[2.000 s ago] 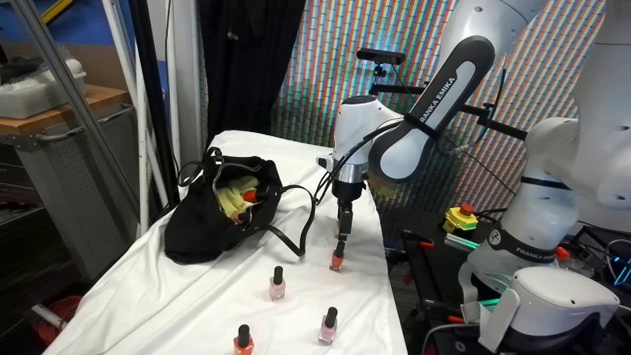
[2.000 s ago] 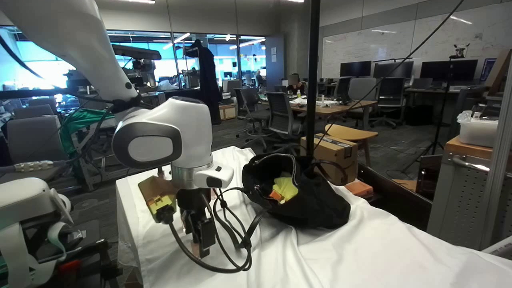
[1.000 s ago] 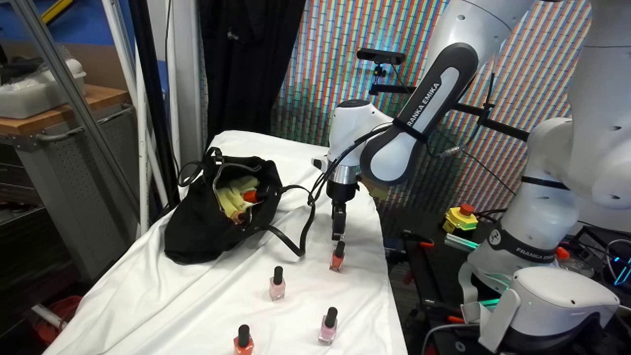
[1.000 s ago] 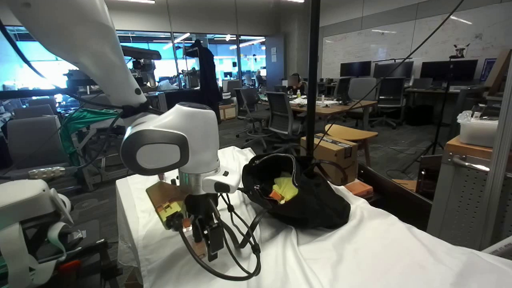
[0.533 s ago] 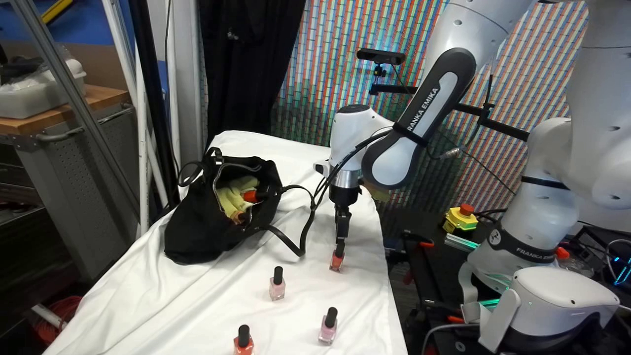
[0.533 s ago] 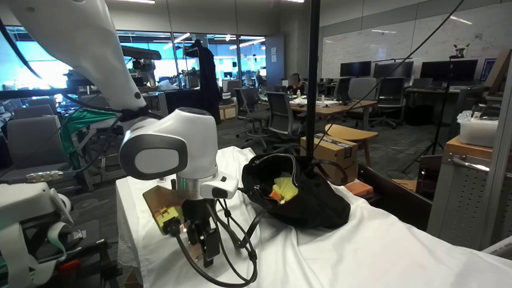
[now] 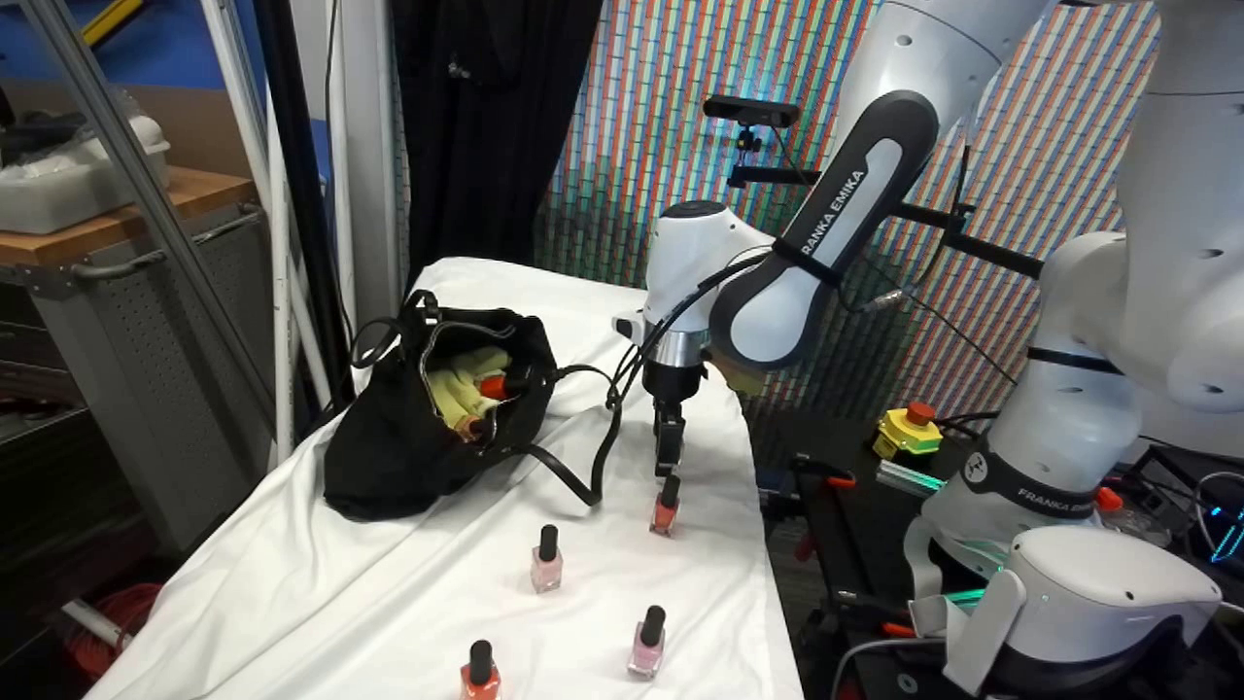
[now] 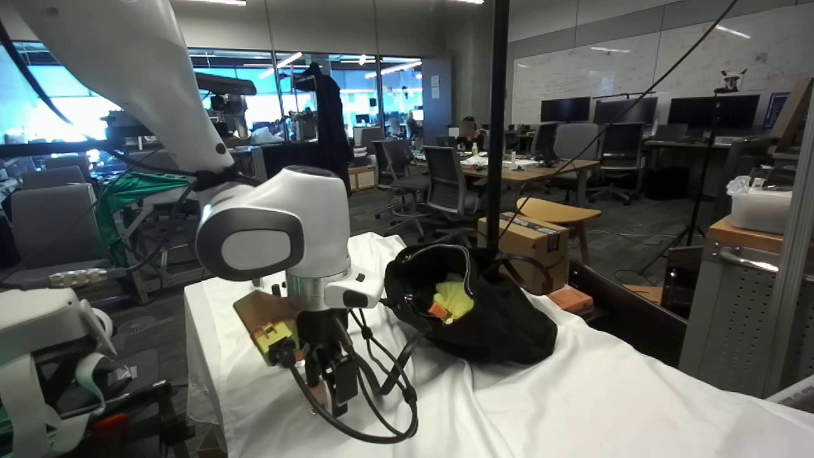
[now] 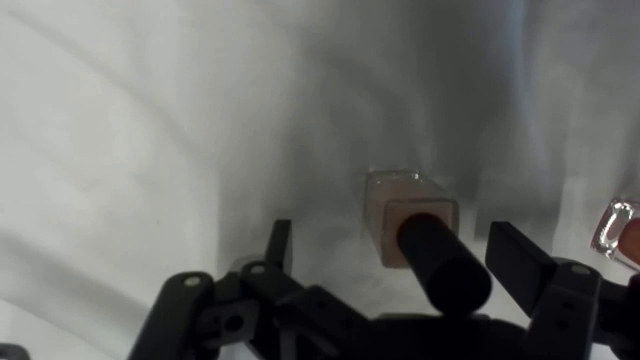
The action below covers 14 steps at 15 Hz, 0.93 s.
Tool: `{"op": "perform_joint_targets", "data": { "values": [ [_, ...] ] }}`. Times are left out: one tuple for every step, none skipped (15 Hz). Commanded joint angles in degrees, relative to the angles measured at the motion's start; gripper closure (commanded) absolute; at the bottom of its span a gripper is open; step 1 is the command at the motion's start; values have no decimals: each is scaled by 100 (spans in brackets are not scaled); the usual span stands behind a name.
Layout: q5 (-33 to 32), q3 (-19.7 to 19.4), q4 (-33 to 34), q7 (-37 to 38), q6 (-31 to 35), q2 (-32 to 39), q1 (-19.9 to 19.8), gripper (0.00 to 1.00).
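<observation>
In the wrist view my gripper (image 9: 390, 235) stands open around a pale pink nail polish bottle (image 9: 395, 215) with a tall black cap (image 9: 445, 265). The bottle is upright on the white cloth, nearer the right finger (image 9: 520, 265) than the left finger (image 9: 280, 245); a gap shows on both sides. An orange-red bottle (image 9: 615, 230) shows at the right edge. In an exterior view the gripper (image 7: 668, 469) points down just behind the orange-red bottle (image 7: 665, 515) and hides the pink one. In an exterior view, part of the pink bottle (image 8: 318, 395) shows beside the gripper (image 8: 331, 404).
A black bag (image 7: 389, 457) with a yellow-green cloth (image 7: 471, 374) and an orange bottle (image 7: 494, 387) inside lies open nearby; its strap (image 7: 569, 476) reaches toward the gripper. More bottles stand in front: pale pink (image 7: 546, 569), lilac pink (image 7: 647, 649), orange-red (image 7: 480, 681).
Over two seconds the gripper has shifted slightly left in an exterior view, dipped, then risen a little. The pink bottle behind it stays mostly hidden there. Bag and other bottles have not moved.
</observation>
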Motion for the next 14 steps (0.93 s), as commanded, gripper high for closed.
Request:
{"op": "perform_joint_targets", "data": {
  "values": [
    [-222, -82, 143, 259, -87, -181, 126, 0],
    [-291, -113, 156, 347, -146, -238, 163, 0],
    [-370, -136, 163, 399, -148, -269, 185, 0],
    [-437, -158, 157, 486, -206, -312, 216, 0],
    [-527, -185, 150, 583, -253, -348, 246, 0],
    [-619, -214, 125, 674, -294, -394, 273, 0],
    [-666, -220, 108, 750, -369, -443, 284, 0],
    [-716, -228, 84, 824, -426, -498, 297, 0],
    [-757, -231, 70, 878, -481, -539, 306, 0],
    [-791, -230, 48, 928, -514, -582, 316, 0],
    [-808, -223, 37, 955, -558, -619, 318, 0],
    [-814, -209, 23, 975, -574, -634, 314, 0],
    [-822, -203, 13, 1004, -598, -644, 313, 0],
    [-815, -198, -9, 1023, -598, -656, 311, 0]
  ]
}}
